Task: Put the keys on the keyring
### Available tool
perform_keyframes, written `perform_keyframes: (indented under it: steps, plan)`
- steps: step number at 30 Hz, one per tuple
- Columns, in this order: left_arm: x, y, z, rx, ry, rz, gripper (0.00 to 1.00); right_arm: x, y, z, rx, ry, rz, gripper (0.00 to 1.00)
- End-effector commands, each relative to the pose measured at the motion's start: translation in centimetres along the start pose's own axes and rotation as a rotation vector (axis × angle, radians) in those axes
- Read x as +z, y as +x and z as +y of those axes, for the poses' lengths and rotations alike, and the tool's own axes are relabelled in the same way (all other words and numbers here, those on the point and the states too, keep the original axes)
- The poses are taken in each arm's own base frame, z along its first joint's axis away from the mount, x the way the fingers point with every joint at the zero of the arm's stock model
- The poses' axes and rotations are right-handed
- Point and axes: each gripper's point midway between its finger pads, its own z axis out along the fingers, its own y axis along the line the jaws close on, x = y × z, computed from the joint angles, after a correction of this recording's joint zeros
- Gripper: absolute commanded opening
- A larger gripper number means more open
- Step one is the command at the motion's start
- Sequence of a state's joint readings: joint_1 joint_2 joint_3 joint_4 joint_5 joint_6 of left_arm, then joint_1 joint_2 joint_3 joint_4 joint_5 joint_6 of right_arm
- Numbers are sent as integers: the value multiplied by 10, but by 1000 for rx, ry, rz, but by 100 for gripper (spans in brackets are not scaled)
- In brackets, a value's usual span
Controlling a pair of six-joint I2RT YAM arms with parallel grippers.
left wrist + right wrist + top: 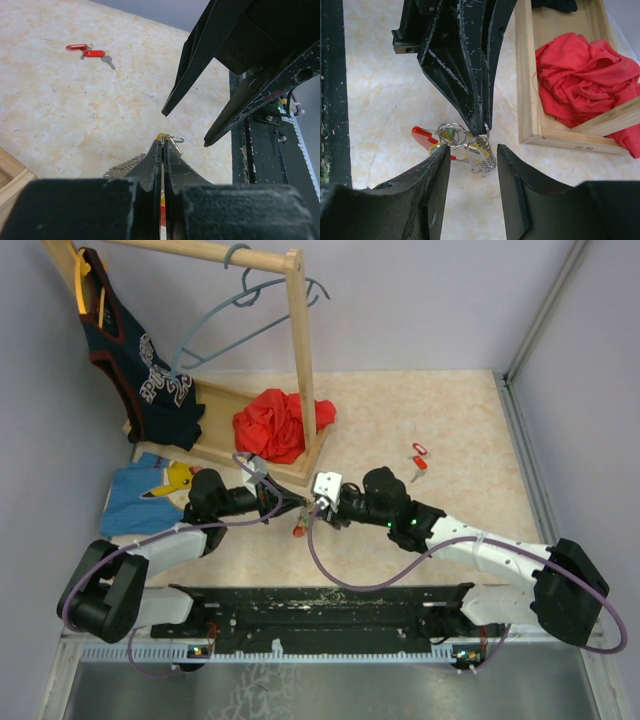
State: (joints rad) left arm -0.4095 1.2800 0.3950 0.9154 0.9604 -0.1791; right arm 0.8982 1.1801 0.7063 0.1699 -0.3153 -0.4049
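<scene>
Because the keyring (455,127) is thin, stiff, springy wire, I judge it light but slippery and apt to twist in a pinch. It is best taken flat across the wire, away from the opening where a key must slide on. It sits mid-table between the two arms, with the left gripper (482,125) clamped tight on its loops. Small keys (422,135) with glossy plastic heads in red, green and yellow dangle from it, along with a short metal coil (489,156). The right gripper (473,148) has its jaws apart on either side of this bunch; whether it touches I cannot tell. Two loose keys (94,53) with red heads lie flat on the smooth marbled table (385,90), far right and well apart from the bunch. Their plastic heads look a surer hold than the tiny blades.
</scene>
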Motion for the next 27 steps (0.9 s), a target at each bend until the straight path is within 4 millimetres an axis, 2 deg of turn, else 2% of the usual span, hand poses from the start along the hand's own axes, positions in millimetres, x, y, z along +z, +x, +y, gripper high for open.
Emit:
perform_keyframes:
  steps: [1, 14, 27]
  plan:
    - [-2, -9, 1, 39, -18, -27, 1, 3, -24, -14, 39, 54, -76, 43]
    - [-2, -9, 1, 39, -19, -29, 1, 16, -18, -20, 71, 81, -63, 43]
    - [-2, -9, -1, 40, -4, -27, 1, 15, -11, -30, 66, 139, -44, 32]
